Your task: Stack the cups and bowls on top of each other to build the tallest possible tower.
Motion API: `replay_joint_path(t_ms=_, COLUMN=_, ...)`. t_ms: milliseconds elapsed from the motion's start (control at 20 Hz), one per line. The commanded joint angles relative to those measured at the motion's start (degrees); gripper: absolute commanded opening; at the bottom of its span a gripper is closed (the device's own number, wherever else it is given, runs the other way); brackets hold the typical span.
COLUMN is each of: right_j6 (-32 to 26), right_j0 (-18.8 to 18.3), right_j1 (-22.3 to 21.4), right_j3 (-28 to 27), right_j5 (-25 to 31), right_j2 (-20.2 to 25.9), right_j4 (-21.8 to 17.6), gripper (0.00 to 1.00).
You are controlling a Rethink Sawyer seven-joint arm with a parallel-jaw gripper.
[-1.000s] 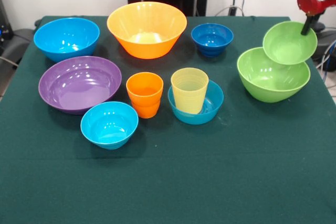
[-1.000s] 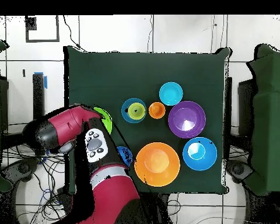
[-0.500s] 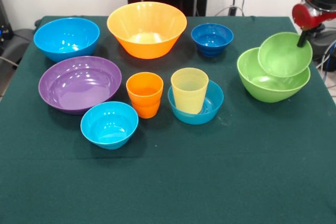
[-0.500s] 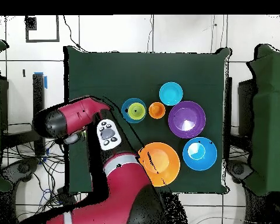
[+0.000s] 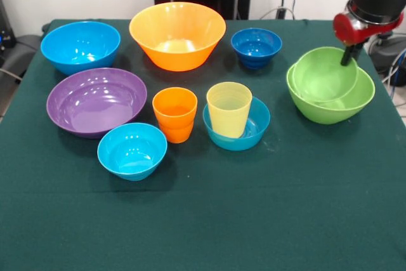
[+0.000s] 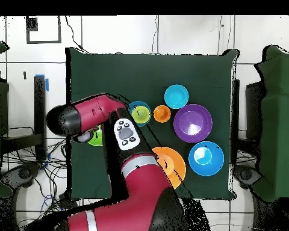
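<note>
Since earlier: small lime green plastic bowl [image 5: 325,75] lowered into large lime green plastic bowl [image 5: 330,93], right of frame | gripper [image 5: 346,57] pinching its rim | first nesting almost seated, release pending

I see glossy, smooth plastic on every bowl, from the large orange bowl [image 5: 177,35] to the purple bowl [image 5: 96,101], a translucent ribbed plastic on the pale yellow cup [image 5: 228,109], opaque shine on the orange cup [image 5: 175,114], and matt dark green cloth over the table [image 5: 209,220].
</note>
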Motion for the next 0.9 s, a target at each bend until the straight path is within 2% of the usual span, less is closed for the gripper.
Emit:
replay_joint_path(t_ms=50, right_j6=-17.4, right_j0=-0.9, right_j1=-0.9, right_j3=-6.4, right_j5=10.9, right_j2=4.9, right_j4=-5.2, gripper=0.00)
replay_joint_path(t_ms=450, right_j6=-18.2, right_j0=-2.6, right_j1=-0.8, right_j3=-7.9, right_j5=12.1, right_j2=7.0, right_j4=-6.7, gripper=0.00)
replay_joint_path(t_ms=900, right_j6=-21.6, right_j0=-4.9, right_j1=2.0, right_j3=-13.6, right_j5=14.7, right_j2=9.1, right_j4=-7.8, gripper=0.00)
